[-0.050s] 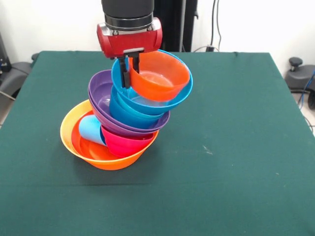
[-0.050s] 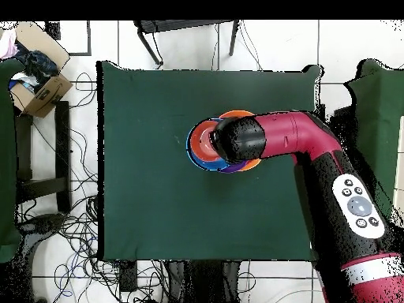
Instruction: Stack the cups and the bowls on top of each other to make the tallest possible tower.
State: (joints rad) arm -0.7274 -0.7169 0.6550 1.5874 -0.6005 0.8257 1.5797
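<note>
tool (image 1: 130, 69) clamps the red-orange bowl's (image 1: 160, 76) rim atop the tower (image 1: 123, 123); overhead, the arm (image 2: 268, 142) hides part of it.

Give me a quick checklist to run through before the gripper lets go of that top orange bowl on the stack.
1. Gripper on the rim of the top red-orange bowl: ok, fingers straddle its wall.
2. Top bowl seated level in the blue bowl: not ok, it sits tilted.
3. Tower upright: not ok, it leans from the base.
4. Base orange bowl flat on the table: ok.
5. Light blue cup: not ok as a tier, it lies on its side inside the base bowl.
6. Arm clear for a straight lift: cannot tell, it hides most of the tower from overhead.
</note>
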